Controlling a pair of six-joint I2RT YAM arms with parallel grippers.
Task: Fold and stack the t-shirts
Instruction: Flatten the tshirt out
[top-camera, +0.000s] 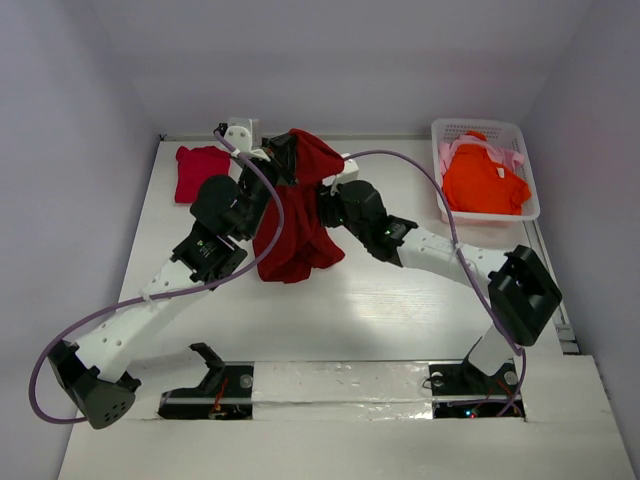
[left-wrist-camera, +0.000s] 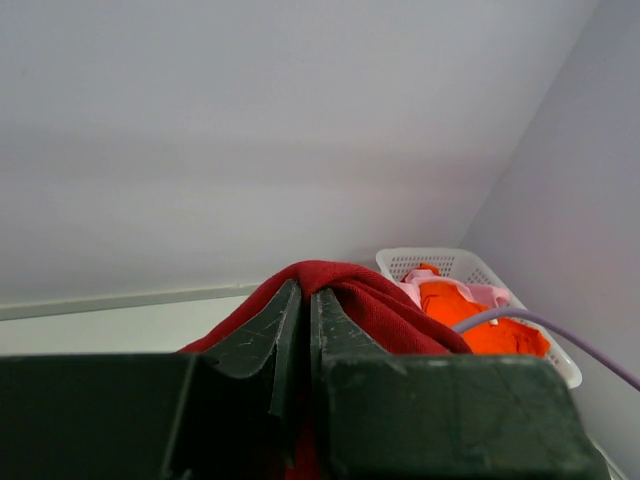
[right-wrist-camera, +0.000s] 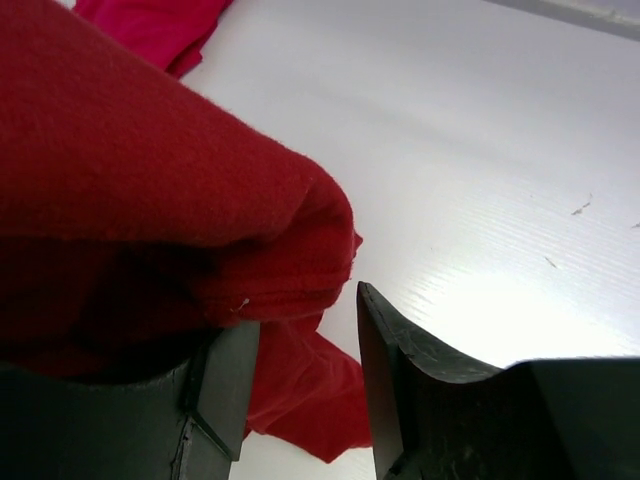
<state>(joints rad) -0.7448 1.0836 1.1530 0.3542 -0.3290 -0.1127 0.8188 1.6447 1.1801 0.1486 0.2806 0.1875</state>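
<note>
While the white table (top-camera: 400, 320) spreads under both arms, the large dark red cloth t-shirt (top-camera: 295, 235) hangs above its far middle, between the two wrists. At the far right corner stands a white plastic lattice basket (top-camera: 480, 125). It holds the bright orange t-shirt (top-camera: 482, 182), with the pale pink t-shirt (top-camera: 508, 156) along the far side. The crimson-pink t-shirt (top-camera: 200, 170) lies folded at the far left corner. The left gripper (left-wrist-camera: 305, 290) is clamped on the dark red cloth. The right gripper (right-wrist-camera: 300, 320) stands with its jaws parted, the cloth draped over one finger, not pinched.
</note>
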